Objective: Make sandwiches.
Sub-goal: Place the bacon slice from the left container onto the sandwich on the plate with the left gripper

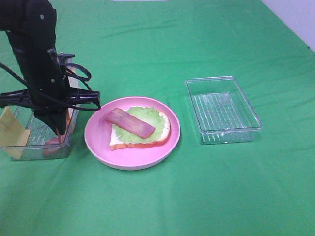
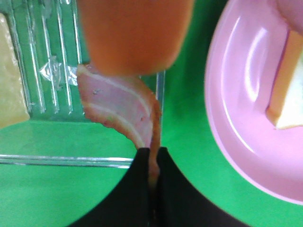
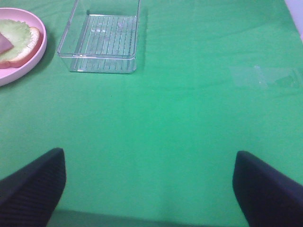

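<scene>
Lifting straight up would keep the floppy reddish-pink bacon strip [image 2: 118, 101], clamped by its tip in the left gripper [image 2: 154, 152], off the wall of the clear plastic tray [image 2: 61, 161]; the right gripper [image 3: 149, 184] gapes wide.

Bread [image 1: 116, 141]: white slice, flat on pink plate [image 1: 98, 140].
Lettuce [image 1: 150, 116]: pale green, atop bread.
Bacon: one strip [image 1: 129, 123] across lettuce; second strip [image 2: 120, 106] curled at tray [image 1: 34, 150] edge.
Cheese [image 1: 11, 131]: yellow, in tray.
</scene>
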